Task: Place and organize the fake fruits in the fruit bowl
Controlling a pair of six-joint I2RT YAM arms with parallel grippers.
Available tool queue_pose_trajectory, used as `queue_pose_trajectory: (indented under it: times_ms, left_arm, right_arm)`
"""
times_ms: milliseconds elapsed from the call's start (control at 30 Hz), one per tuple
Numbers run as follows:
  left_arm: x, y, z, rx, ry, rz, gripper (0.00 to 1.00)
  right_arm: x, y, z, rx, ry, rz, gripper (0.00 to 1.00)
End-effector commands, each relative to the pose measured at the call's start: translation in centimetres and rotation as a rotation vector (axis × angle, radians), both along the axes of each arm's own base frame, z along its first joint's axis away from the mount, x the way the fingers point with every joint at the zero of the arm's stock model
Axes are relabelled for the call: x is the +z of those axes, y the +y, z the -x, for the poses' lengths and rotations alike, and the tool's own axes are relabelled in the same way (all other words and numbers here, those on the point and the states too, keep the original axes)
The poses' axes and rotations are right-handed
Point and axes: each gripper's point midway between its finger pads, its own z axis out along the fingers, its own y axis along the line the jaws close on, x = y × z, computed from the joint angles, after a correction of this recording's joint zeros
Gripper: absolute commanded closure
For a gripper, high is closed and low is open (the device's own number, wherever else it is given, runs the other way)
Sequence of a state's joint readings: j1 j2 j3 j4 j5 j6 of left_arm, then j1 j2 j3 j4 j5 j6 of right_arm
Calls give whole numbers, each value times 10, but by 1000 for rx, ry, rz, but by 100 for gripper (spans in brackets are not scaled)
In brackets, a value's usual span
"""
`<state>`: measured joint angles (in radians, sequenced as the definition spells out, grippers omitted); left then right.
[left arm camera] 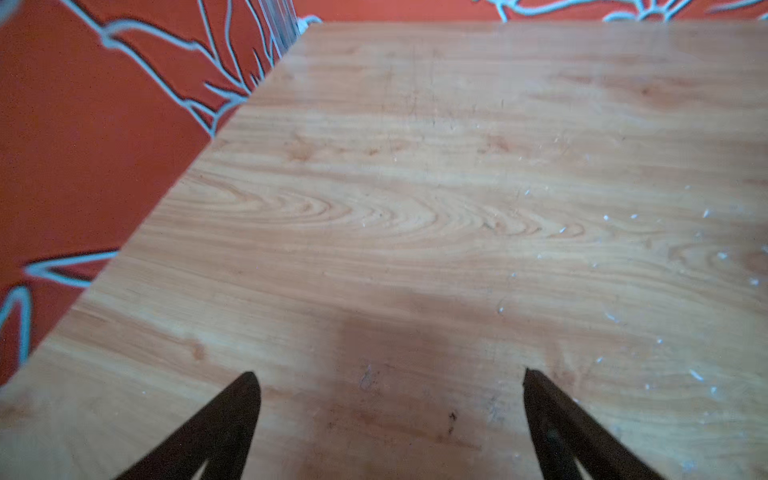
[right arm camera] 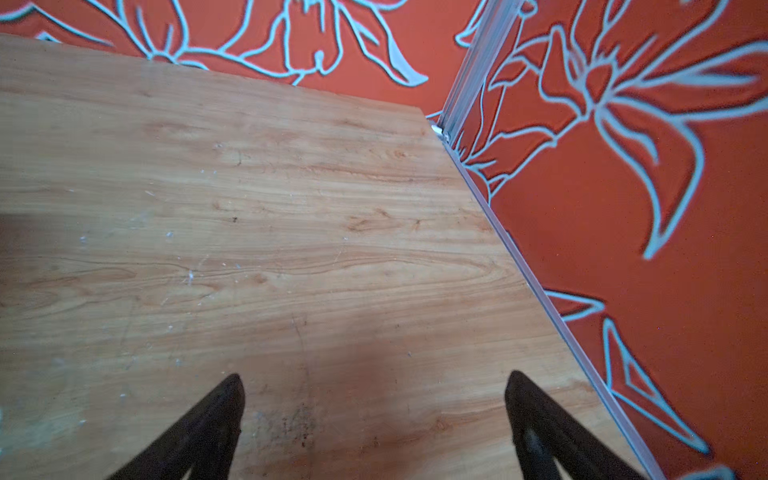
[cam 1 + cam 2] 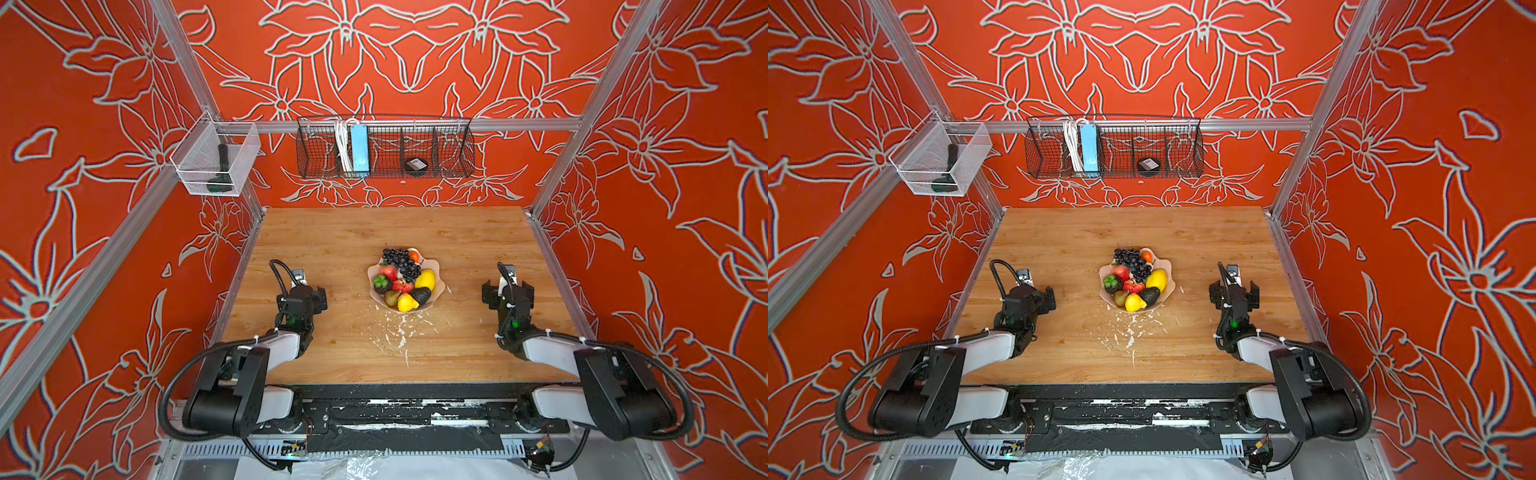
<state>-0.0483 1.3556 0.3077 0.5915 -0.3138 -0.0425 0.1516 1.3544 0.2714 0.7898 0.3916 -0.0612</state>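
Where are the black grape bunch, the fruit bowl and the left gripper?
black grape bunch [image 3: 398, 258]: in a top view, middle of the cluster.
fruit bowl [image 3: 373, 274]: in a top view, bare pink rim on its left side.
left gripper [image 1: 388, 372]: left wrist view, midway between its open fingertips.

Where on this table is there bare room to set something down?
Free: the table behind the bowl, and the gaps from bowl to left gripper and to right gripper. Near the front, white flecks. Crowded: the bowl, heaped with fruits.
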Motion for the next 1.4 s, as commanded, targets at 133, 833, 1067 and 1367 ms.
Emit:
queue_pose_trajectory:
  times_ms: [133,833,1067,1367]
  left_arm:
    - [20,2,-16,-4,-86,60,2]
    - [21,2,-16,-5,-86,60,1]
    - [32,-7,-2,-57,-178,51,1]
    - [27,-28,-6,-190,-119,63,1]
  right_arm:
    - [1,-3,-17,13,-44,-104,2]
    - [0,-3,-15,16,-27,-108,2]
    - [15,31,14,249,-156,-97,2]
    - [12,6,11,93,-164,-108,2]
